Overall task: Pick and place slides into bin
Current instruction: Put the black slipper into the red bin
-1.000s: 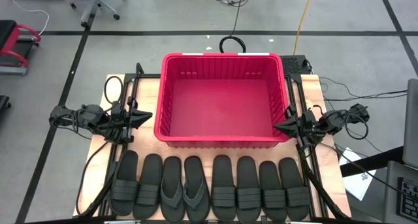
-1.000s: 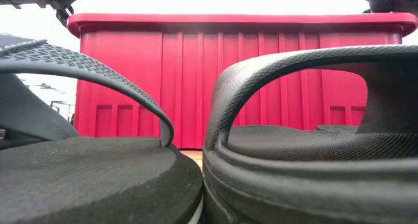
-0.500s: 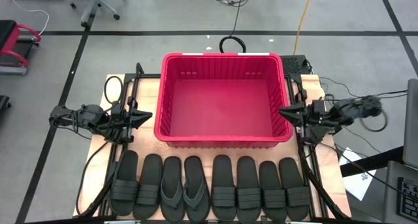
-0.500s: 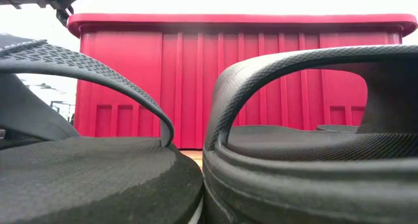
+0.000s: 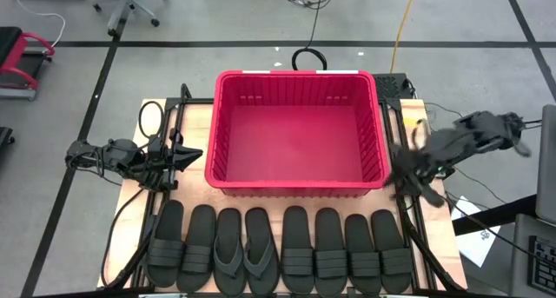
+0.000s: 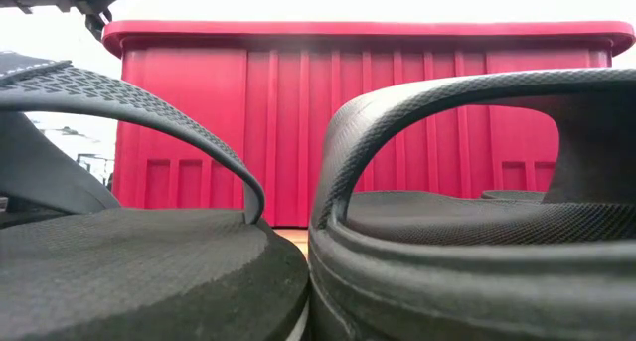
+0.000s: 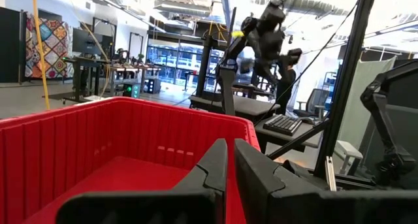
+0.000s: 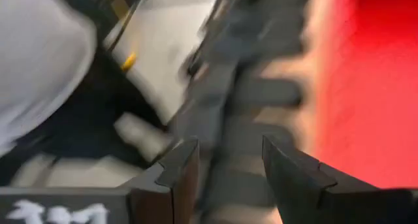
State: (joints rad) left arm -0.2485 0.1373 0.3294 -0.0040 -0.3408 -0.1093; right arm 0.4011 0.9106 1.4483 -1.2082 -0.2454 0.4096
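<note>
Red plastic, the large rectangular bin (image 5: 295, 131) with its thick rim sits at the middle of the wooden counter (image 5: 436, 237). Nearer the front edge, 8 black rubbery slides (image 5: 280, 250) lie side by side in 1 row, 2 of them thong flip-flops (image 5: 244, 250) among the left 4. None is inside the bin. The left gripper (image 5: 193, 154) rests beside the bin's left wall, fingers (image 7: 219, 164) drawn narrow, nearly together, holding nothing. The right gripper (image 5: 407, 166) hangs off the bin's right front corner, above the counter edge, its fingers (image 8: 183, 165) partly open and empty.
</note>
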